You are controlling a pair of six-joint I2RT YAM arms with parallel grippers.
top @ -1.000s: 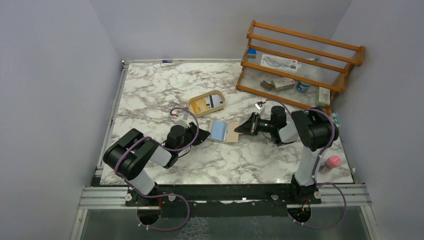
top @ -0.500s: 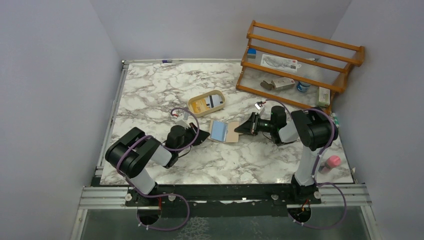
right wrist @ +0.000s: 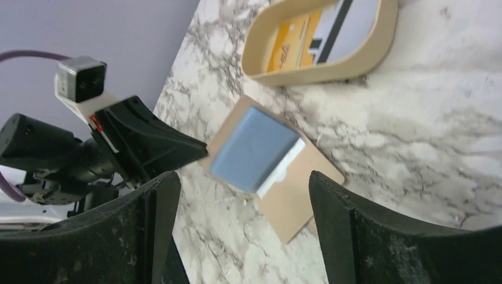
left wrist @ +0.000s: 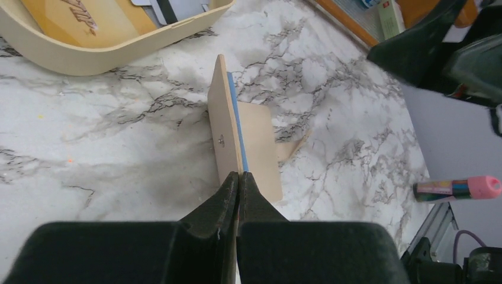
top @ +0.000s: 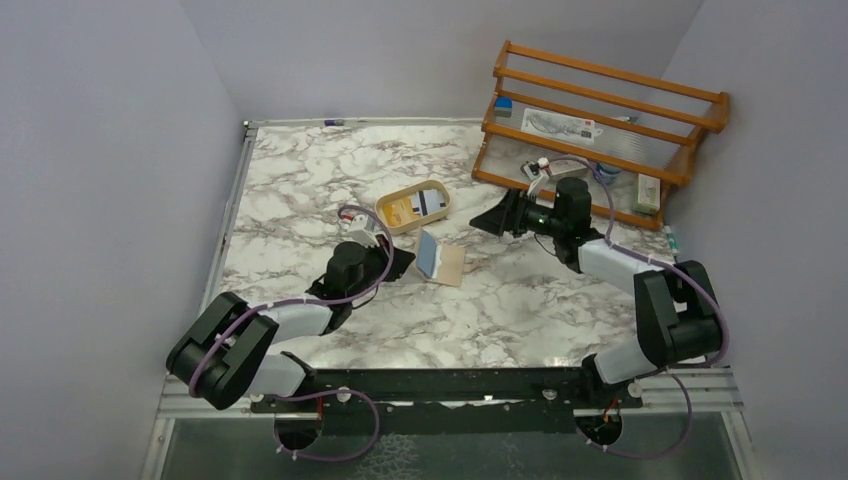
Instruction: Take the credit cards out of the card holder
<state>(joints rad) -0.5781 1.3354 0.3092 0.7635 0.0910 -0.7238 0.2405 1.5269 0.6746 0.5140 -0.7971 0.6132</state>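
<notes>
1. Location: we find the card holder (top: pixel 447 263) lying open on the marble table (top: pixel 300 180). It sits between the two arms, near the beige tray (left wrist: pixel 118 53) on the robot's side. One half lies flat and the other stands nearly upright at the fold.
2. Left gripper (left wrist: pixel 238 177): its fingers are pressed together on the near edge of the raised half. The blue credit card (right wrist: pixel 251 148) ends right at the fingertips. We cannot tell whether the card itself is pinched.
3. Right gripper (top: pixel 493 215): its fingers stand wide apart and hold nothing. It is well clear of the holder, on the side toward the wooden rack (top: pixel 600 110).
4. Handling: we judge the holder to be light and soft, so it is likely to slide or flop on the smooth marble unless it is pinned. We judge the card to be thin, light, stiff but springy, and slick enough to slip from a weak pinch.
5. Grip point: we recommend pinching the card's free edge where it shows beyond the pocket, flat across both faces. The raised half should be clamped during the pull.
6. Orientation: the raised half's long axis runs away from the left wrist, toward the tray. The card lies against its inner side, with the blue face turned toward the right gripper. The flat half extends toward the right arm, with the small tab (left wrist: pixel 290 149) at its outer edge.
7. Unresolved: a pale strip shows beside the blue card in the right wrist view. We cannot tell whether it is a second card.
</notes>
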